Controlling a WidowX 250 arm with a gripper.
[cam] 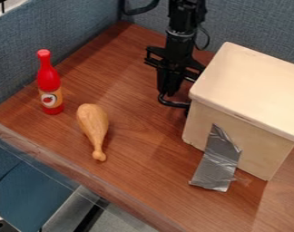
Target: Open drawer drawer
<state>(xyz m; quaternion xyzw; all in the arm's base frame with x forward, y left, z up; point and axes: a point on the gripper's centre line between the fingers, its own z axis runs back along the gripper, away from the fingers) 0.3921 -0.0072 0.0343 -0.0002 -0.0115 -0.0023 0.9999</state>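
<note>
Grained tabletop (pixel 143 149), crinkled tape (pixel 217 165), angular wooden box (pixel 249 90); can't tell whether fingers (pixel 168 84) are spread

At ten o'clock in the view is a red bottle (pixel 49 80) with an orange label, and near it, toward its five o'clock, a tan toy drumstick (pixel 94 121) lies with its thick end toward twelve and its knob toward six. At four o'clock a strip of wrinkled silver tape (pixel 217 165) reaches down onto the brown wooden tabletop (pixel 134 181). Blue-grey fabric panels (pixel 58 25) border the tabletop from nine round to two o'clock.
</note>
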